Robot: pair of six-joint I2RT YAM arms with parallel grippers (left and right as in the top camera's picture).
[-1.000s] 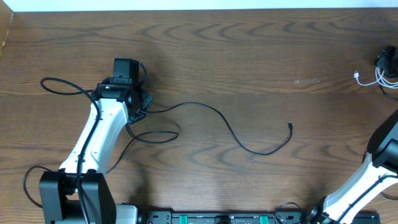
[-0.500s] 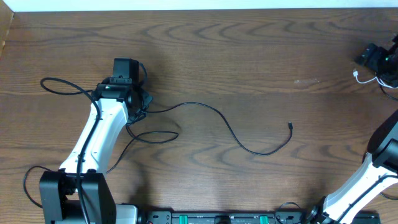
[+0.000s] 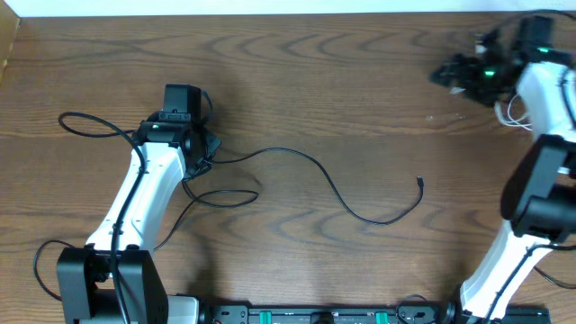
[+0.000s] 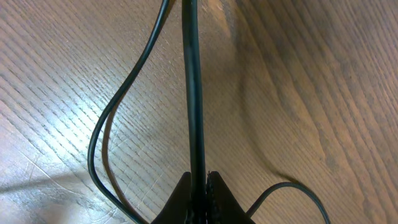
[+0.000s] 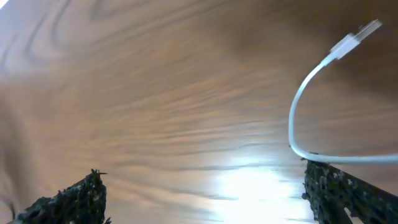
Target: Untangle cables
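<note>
Overhead view of a dark brown, wood-grain bench [image 3: 360,90] with a robot arm at each side. A pale strip runs along the far edge, and a black bar with green parts lies along the near edge.

A long, thin black cable [image 3: 310,166] lies across the middle of the bench, its long axis running left to right. It leaves the tip of the left arm [image 3: 148,193] and rises in a low hump. It then dips toward the near edge and curls back up to a small free plug that points toward the far edge. More thin black loops lie beside the left arm, one out to its left and one just to its right. Whether they belong to the same cord cannot be told.

The left jaws are closed tight on the black cable. In the left wrist view the cord runs straight up the middle of the picture from between the fingertips. A second black strand bows out to its left and another arcs at the lower right.

A coiled white cable [image 5: 292,121] lies at the far right of the bench, beside the right arm [image 3: 540,81]. In the right wrist view it curves like a hook, its plug end pointing to the upper right.

The right jaws are spread wide and hold nothing. The white cord passes just above one fingertip, but contact cannot be told.
</note>
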